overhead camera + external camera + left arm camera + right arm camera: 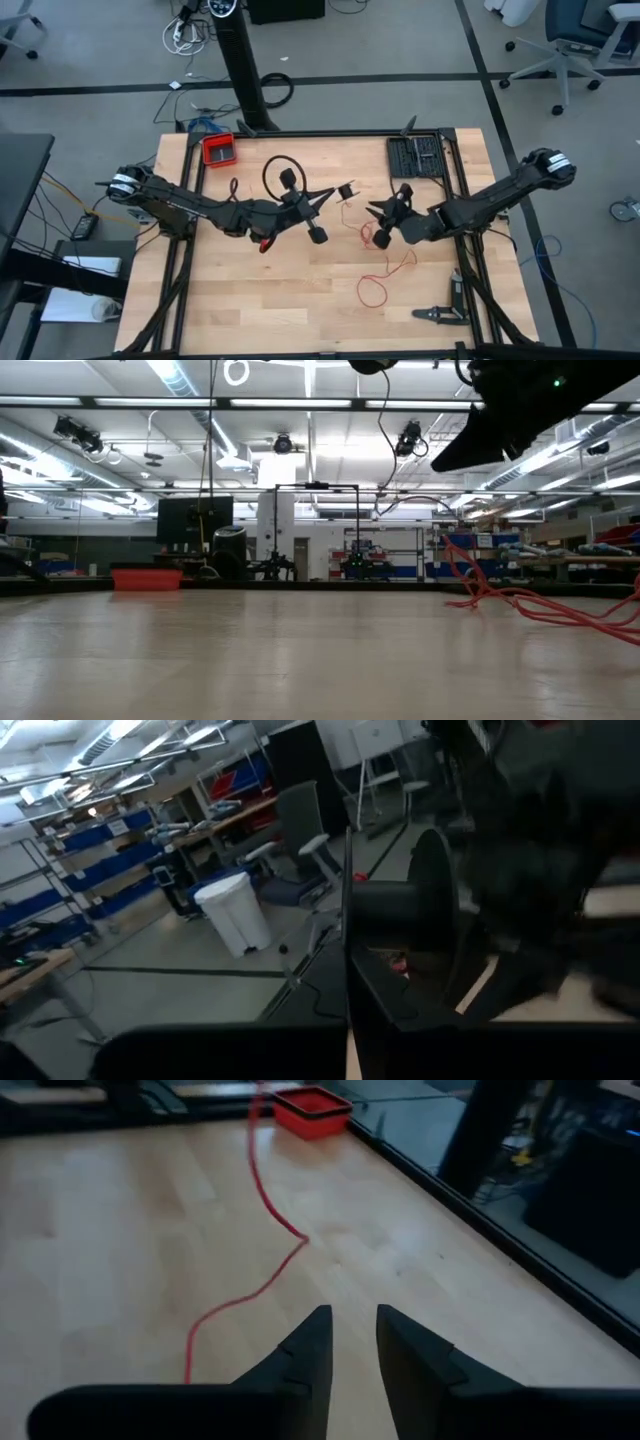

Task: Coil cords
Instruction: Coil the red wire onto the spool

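Note:
The thin red cord [376, 288] lies in loose loops on the wooden table right of centre [500, 596]. One strand runs across the boards ahead of my right gripper [268, 1220]. My right gripper [380, 213] hovers over the cord's far end, open, with nothing between its fingers [352, 1350]. My left gripper [326, 196] is at the table's middle, level and shut on a small black spool [347, 190] that fills part of its wrist view [395, 905]. A fine strand hangs from the spool. My left gripper holds the black spool by one flange [347, 950], coming at it level from the table's left. The fingers themselves are lost in the dark, so the kind of hold cannot be told. The spool is lifted clear of the table, its core [385, 905] lying crosswise to the gripper.
A black cable loop [283, 172] lies just beyond the left gripper. A red tray [218, 148] sits at the far left [312, 1110]. A black tool case [418, 155] is at the far right, and a dark hand tool [440, 313] at the near right.

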